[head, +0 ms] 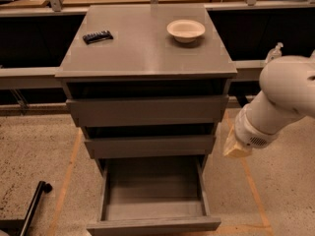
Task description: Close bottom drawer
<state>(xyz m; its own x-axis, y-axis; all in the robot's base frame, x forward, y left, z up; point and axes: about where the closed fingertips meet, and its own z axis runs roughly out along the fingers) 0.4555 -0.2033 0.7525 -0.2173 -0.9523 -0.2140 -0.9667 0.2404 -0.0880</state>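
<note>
The grey cabinet (147,48) has three drawers. The bottom drawer (152,224) is pulled far out toward me, and its empty grey box interior shows behind the flat front. The middle drawer (150,145) and the top drawer (147,111) stick out a little. My white arm (283,95) reaches in from the right. My gripper (236,145) shows as a cream-coloured end piece. It hangs to the right of the cabinet, level with the middle drawer, above and right of the bottom drawer, touching nothing.
A cream bowl (185,30) and a small black object (97,36) lie on the cabinet top. A black pole (33,205) leans at the lower left. Orange tape lines (66,181) mark the speckled floor. Dark counters run behind the cabinet.
</note>
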